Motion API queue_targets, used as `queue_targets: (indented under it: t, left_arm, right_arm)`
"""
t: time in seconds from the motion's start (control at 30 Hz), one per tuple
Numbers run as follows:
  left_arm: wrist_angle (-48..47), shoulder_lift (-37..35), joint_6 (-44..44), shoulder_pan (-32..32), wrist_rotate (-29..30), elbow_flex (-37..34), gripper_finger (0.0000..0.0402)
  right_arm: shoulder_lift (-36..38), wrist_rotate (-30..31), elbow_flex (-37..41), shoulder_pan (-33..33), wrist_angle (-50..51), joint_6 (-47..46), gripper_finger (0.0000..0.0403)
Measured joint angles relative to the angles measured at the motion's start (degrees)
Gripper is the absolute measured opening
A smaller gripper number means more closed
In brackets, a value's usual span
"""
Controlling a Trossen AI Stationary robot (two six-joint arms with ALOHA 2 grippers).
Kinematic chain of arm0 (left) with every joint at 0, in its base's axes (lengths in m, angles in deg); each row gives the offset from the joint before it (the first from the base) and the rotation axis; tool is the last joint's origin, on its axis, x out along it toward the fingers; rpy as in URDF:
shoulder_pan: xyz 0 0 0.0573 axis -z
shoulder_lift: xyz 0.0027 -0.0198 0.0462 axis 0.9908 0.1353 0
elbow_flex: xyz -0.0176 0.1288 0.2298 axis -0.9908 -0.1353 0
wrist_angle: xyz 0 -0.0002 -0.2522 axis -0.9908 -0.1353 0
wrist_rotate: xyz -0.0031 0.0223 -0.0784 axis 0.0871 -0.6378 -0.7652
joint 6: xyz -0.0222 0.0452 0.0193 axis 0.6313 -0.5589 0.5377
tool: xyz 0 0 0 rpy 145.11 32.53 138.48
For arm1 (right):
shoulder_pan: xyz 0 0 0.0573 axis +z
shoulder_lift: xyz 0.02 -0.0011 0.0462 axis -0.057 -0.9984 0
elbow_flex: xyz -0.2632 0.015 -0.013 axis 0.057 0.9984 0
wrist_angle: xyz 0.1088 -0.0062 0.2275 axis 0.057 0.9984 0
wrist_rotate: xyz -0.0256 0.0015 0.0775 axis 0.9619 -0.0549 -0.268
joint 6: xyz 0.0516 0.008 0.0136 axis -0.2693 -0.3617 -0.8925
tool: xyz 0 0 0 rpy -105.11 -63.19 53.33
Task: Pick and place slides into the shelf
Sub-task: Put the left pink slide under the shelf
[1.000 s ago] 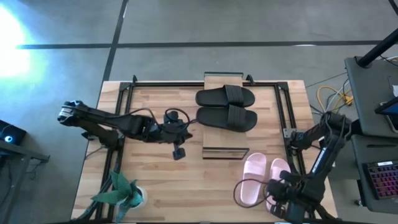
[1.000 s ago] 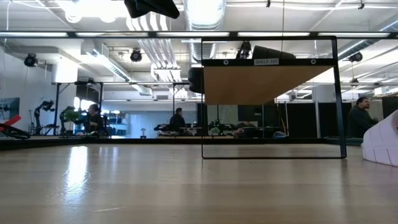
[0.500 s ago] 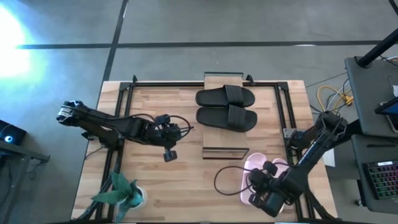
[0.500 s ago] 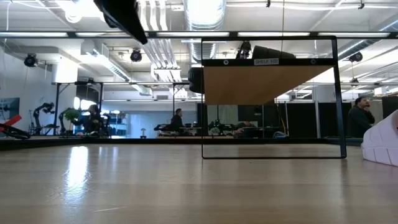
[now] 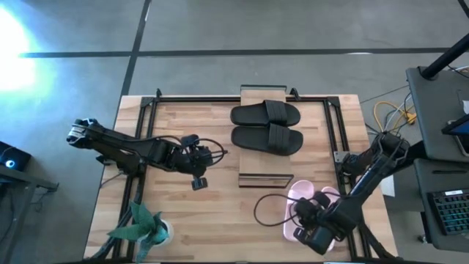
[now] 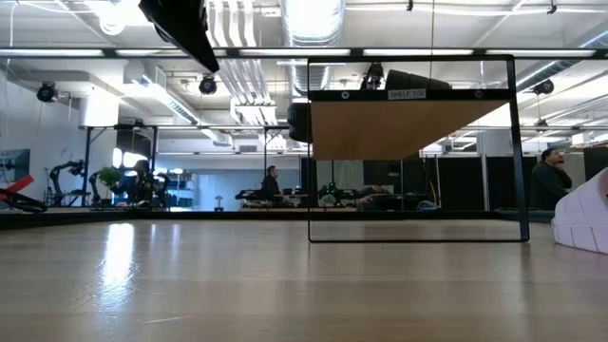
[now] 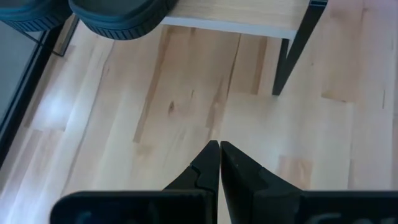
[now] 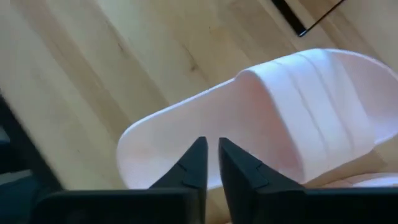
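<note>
We see the black slides (image 5: 267, 126) already on the shelf (image 5: 265, 178), and the pink slides (image 5: 306, 207) on the table near the right edge. Our right gripper (image 8: 210, 152) hangs above one pink slide, fingers nearly together — it must open before grasping. The left gripper (image 7: 219, 152), fingers together, waits beside the shelf.

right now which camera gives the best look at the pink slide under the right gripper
The right wrist view: the pink slide fills it, strap and sole clear, just beyond the nearly shut right gripper. The high view shows the pink pair largely covered by the right arm. The low view catches only a pale edge at its right border. The left wrist view shows none.
</note>
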Motion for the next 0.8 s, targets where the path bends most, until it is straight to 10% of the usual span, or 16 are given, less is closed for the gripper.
queue_targets:
  t: [0.3, 0.8]
  left_arm:
    - [-1.8, 0.0, 0.37, 0.0, 1.35, -0.3, 0.0]
    - [-4.49, 0.02, 4.03, 0.3, 2.52, -4.79, 0.0]
  right_arm:
    - [-0.02, 1.76, 2.37, -0.63, 1.12, 7.46, 0.0145]
    - [-0.04, 3.04, 2.02, 0.34, 9.92, 17.6, 0.0155]
